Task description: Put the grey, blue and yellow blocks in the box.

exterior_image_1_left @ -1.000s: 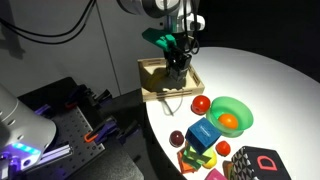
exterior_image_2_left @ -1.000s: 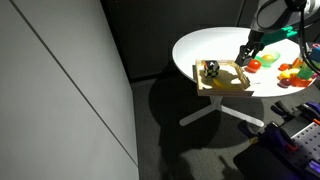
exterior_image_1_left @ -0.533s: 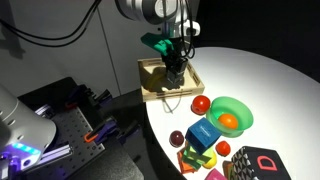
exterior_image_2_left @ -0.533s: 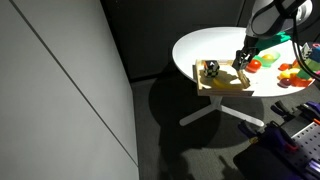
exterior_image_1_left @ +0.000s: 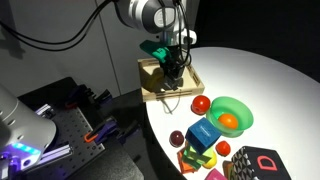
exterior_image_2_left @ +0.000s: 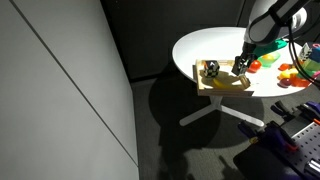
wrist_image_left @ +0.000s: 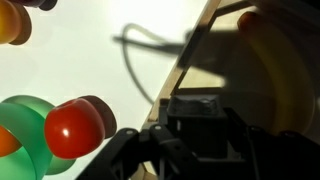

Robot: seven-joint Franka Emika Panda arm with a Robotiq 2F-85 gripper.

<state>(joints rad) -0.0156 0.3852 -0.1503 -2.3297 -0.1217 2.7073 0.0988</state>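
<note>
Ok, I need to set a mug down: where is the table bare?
Bare: the white tabletop beyond the wooden tray and green bowl. Crowded: around the blue block and black box; the claw hangs over the tray.

Black gripper [exterior_image_1_left: 172, 74] above the light-wood box [exterior_image_1_left: 190, 88]. Beside it, on the white counter [exterior_image_1_left: 250, 65]: red ball [exterior_image_1_left: 201, 104], green bowl [exterior_image_1_left: 240, 105] with orange ball [exterior_image_1_left: 228, 122], light-blue block [exterior_image_1_left: 204, 133]. Farthest from the gripper: black box [exterior_image_1_left: 262, 162] marked with a red D.

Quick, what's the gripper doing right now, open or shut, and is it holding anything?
Gripper: jaws partly open, above the box; whether they hold a block cannot be told.
</note>
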